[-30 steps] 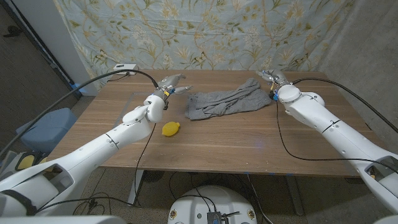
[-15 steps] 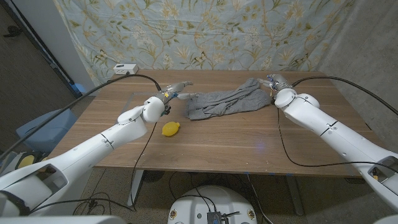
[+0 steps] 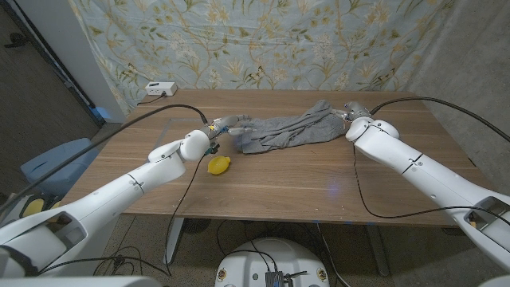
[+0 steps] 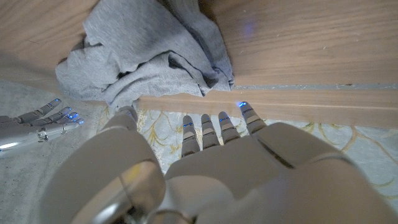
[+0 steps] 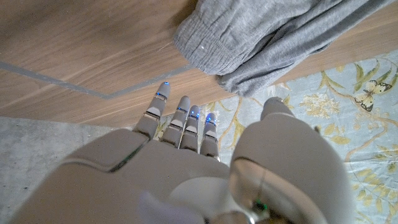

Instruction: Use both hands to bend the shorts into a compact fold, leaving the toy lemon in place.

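The grey shorts [image 3: 288, 132] lie crumpled on the far half of the wooden table [image 3: 319, 183]. The yellow toy lemon [image 3: 218, 165] sits on the table to the left of them, nearer me. My left hand [image 3: 229, 122] hovers at the shorts' left end with its fingers [image 4: 219, 123] stretched out and apart, holding nothing. My right hand [image 3: 351, 110] is at the shorts' right end, its fingers [image 5: 181, 115] also extended and empty. The shorts [image 4: 146, 53] bunch up ahead of my left hand, with my right hand [image 4: 37, 118] beyond them. A waistband edge of the shorts [image 5: 249, 40] lies just ahead of my right fingers.
A small white box [image 3: 162, 88] stands at the table's back left corner. A floral curtain [image 3: 263, 40] hangs behind the table. A blue bin [image 3: 56, 159] stands on the floor to the left.
Both hands have come down closer to the table. The left hand has moved right to the shorts' left end, and the right hand has settled at their right end. Shorts and lemon have not moved.
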`<state>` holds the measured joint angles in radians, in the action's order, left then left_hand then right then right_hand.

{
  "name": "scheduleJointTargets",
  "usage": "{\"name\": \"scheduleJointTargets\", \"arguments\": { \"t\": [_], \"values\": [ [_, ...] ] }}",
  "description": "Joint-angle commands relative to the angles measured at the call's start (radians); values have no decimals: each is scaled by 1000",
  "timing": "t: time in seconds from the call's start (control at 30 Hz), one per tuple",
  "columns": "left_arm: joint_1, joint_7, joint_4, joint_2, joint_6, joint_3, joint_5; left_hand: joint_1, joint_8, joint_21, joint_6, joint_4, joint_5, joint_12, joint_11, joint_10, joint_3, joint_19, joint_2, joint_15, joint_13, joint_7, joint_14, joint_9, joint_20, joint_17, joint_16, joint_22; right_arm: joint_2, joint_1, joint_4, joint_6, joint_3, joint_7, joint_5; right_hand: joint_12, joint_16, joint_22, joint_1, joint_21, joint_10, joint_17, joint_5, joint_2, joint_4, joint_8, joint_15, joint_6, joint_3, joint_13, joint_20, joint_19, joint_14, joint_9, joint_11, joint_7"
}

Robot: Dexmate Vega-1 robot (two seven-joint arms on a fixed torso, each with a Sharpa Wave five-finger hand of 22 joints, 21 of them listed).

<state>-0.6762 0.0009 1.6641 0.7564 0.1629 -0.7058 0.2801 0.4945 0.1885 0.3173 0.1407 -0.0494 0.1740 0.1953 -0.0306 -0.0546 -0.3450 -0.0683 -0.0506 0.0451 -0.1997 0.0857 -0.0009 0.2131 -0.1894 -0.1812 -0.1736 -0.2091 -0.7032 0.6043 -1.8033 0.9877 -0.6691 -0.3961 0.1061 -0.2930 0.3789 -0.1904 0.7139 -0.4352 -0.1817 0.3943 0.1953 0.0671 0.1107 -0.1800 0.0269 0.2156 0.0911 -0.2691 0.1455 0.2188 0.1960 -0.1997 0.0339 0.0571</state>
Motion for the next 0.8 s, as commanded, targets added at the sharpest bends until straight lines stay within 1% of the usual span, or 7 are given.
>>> {"name": "scheduleJointTargets", "arguments": {
  "t": [0.03,0.17,0.37,0.5,0.6,0.7,0.8],
  "values": [
    [12,-27,-39,-10,-35,-19,5,-8,-3,-2,0,-7,4,1,2,-1,-5,-8,1,-1,-1,7,-2,-3,-1,-1,-6,1,8,-83,37,123,-100,76,-23,6,-14,1,-24,10,6,-4,-1,-5,6,0,-2,-12,-11,3,0,-18,-22,-2,-2,2],
    [12,-24,-44,-12,-44,-19,7,-11,-3,-3,-1,-7,4,2,4,0,-5,-7,-1,-6,0,6,-1,-7,0,-1,-7,2,20,-126,64,174,-152,97,-40,10,-26,3,-42,19,7,-10,0,-8,11,-7,-11,-8,-20,7,-5,-34,-38,-2,-3,-7],
    [11,-23,-46,-13,-46,-17,7,-12,-3,-3,0,-6,4,5,7,-3,-7,-6,-7,-8,2,0,1,-11,0,1,-9,2,18,-176,96,188,-219,146,-54,8,-33,4,-56,26,-5,-15,1,-12,13,-14,-12,4,-28,9,-8,-44,-43,-1,-2,-15],
    [12,-23,-50,-14,-52,-16,6,-12,-3,-4,1,-4,4,5,9,-4,-8,-5,-10,-10,2,-3,2,-14,0,1,-9,2,25,-203,119,196,-246,177,-54,5,-37,4,-55,29,-14,-19,4,-14,9,-17,-12,10,-29,11,-7,-46,-42,-1,-5,-17],
    [13,-24,-52,-15,-56,-17,7,-12,-2,-4,3,-3,4,6,9,-3,-9,-5,-12,-9,3,-7,2,-15,0,2,-9,3,28,-233,139,207,-282,208,-60,4,-38,4,-51,29,-19,-22,6,-12,5,-18,-12,13,-27,12,-9,-44,-39,-1,-5,-18],
    [14,-25,-53,-17,-59,-17,7,-12,-2,-4,4,-2,4,5,11,-2,-10,-4,-13,-10,3,-7,2,-17,-1,2,-10,3,32,-253,158,206,-307,231,-64,7,-40,4,-43,24,-15,-28,10,-9,-2,-17,-17,8,-23,14,-14,-25,-29,0,-4,-16],
    [16,-23,-55,-18,-60,-17,8,-12,-2,-4,4,-1,4,6,14,-2,-11,-4,-15,-10,3,-7,2,-18,-2,3,-10,3,35,-275,176,205,-338,252,-75,11,-39,5,-25,12,-17,-41,17,-8,-18,-15,-29,-1,-18,18,-20,17,1,1,-6,-14]
  ]
}}
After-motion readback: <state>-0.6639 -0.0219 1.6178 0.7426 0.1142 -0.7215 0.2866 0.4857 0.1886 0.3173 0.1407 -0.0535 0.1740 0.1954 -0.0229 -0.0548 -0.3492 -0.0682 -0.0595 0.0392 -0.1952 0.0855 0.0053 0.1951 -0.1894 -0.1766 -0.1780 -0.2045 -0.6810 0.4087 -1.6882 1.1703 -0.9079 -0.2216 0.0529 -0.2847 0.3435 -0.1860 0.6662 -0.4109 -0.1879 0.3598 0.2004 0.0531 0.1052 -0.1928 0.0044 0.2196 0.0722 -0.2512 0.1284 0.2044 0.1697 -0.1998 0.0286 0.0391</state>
